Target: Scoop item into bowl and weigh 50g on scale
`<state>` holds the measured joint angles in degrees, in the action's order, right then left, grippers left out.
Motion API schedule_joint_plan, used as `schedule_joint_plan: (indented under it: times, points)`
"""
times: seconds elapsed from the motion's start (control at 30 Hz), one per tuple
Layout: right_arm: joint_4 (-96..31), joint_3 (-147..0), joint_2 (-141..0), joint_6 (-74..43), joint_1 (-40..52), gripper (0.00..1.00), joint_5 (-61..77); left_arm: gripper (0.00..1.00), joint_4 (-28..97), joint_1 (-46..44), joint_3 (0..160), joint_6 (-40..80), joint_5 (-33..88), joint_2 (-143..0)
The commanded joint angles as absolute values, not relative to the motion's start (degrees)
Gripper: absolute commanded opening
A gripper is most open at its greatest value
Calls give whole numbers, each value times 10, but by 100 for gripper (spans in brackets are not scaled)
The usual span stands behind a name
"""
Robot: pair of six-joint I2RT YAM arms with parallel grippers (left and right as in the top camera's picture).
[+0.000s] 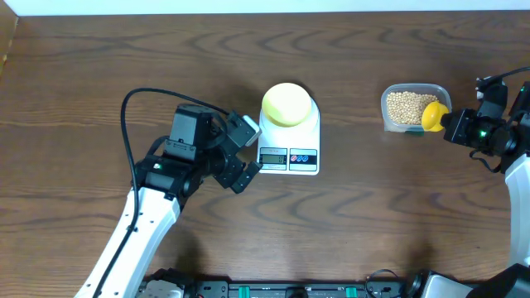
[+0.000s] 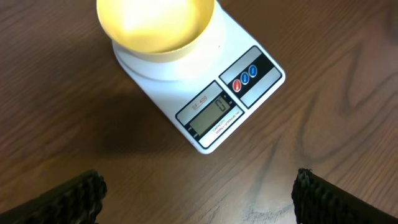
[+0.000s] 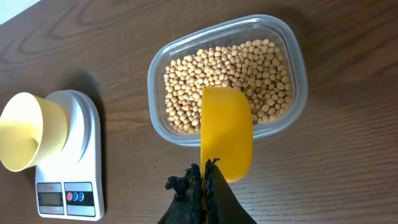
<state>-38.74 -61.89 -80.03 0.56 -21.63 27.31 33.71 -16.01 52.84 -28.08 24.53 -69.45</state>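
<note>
Overhead, the wooden table (image 1: pixel 373 207) carries everything, and the two work areas lie well apart. The white scale (image 1: pixel 287 157) sits near the middle and the clear plastic tub (image 3: pixel 300 74) is off to the right.

The left gripper (image 1: pixel 253 149) hovers just beside the scale's front corner with its fingers spread wide and nothing between them. On the left wrist view the display seems to read a single zero.

The pale yellow bowl (image 1: pixel 286 105) stands upright and empty on the scale's platform. It looks light and smooth, so I judge that a knock could slide or tip it. It is best left where it is and filled from above.

The right gripper (image 3: pixel 202 186) is clamped tight on the handle end of the yellow scoop (image 3: pixel 227 134), which is the sensible place to hold it. The scoop looks like stiff plastic. Its mouth reaches over the tub's near wall, with no load visible on it. Whether its lip touches the contents I cannot tell.

The beans (image 3: pixel 224 68) all lie in the tub, in a shallow loose layer. They look hard, dry, round and light, so fingers could pick up only a few at a time. They will probably roll and spill from a tilted scoop, which argues for a level carry across to the bowl and a slow pour.
</note>
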Motion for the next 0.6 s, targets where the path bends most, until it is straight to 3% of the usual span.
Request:
schedule_joint_plan:
  times: [0.0, 0.2, 0.57]
  points:
    - [-384, -625, -803, 14, -213, 1, 293, 97, 336, -125, 529, -318, 336, -697]
    - [-383, -625, -803, 14, -213, 1, 300, 97, 365, -51, 535, -364, 454, -697]
    - [-384, -625, -803, 14, -213, 1, 302, 98, 363, -51, 535, -390, 366, -697]
